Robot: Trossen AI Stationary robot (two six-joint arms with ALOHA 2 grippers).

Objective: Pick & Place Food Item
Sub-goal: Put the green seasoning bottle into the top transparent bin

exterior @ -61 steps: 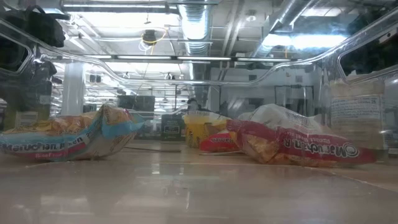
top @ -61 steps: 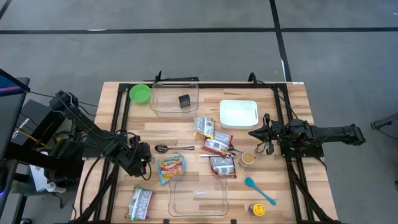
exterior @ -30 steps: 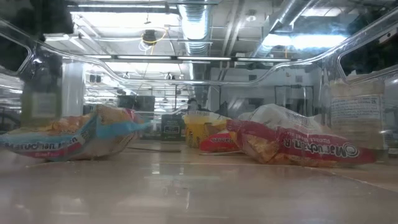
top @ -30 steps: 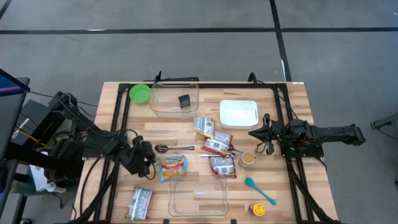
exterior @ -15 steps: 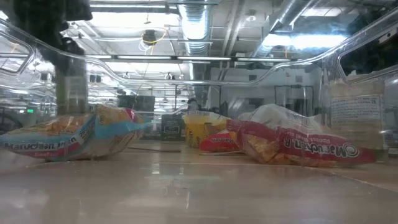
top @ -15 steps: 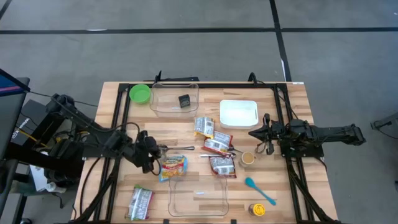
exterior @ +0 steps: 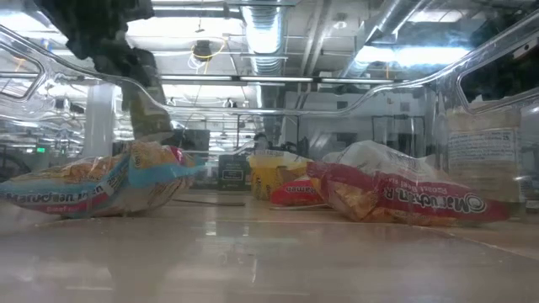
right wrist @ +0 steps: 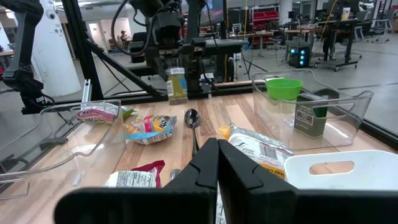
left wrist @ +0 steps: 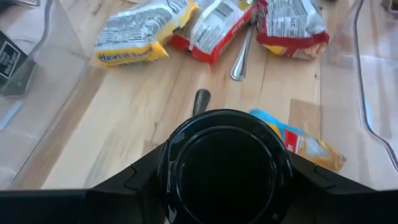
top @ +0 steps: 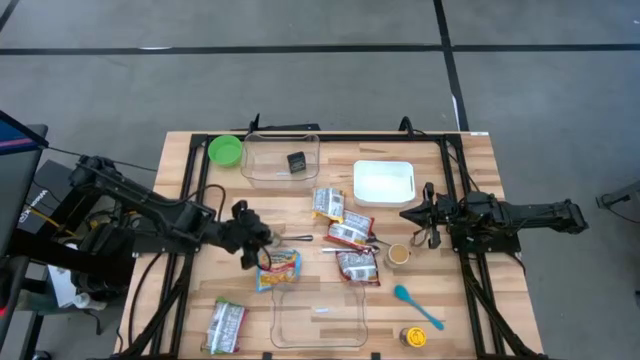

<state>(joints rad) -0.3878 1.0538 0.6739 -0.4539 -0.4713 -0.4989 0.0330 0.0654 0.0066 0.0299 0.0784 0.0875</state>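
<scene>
Wooden slatted bench [top: 470, 180], cluttered. Left claw [top: 256, 238]: I hold it over the blue-and-yellow crinkly plastic noodle packet [top: 277, 268] lying near the bench's middle; its fingers are parted around a jar. Right claw [top: 408, 214]: together, idle, right side. Packet looks light, soft, slippery; I would pinch across its middle.

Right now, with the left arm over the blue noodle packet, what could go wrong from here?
1. The left gripper hangs between the spoon and the blue noodle packet; coming down, it may knock the spoon or press the jar it holds onto the packet.
2. The clear bin lies right beside the packet, so a nudge could push the packet against its rim.
</scene>
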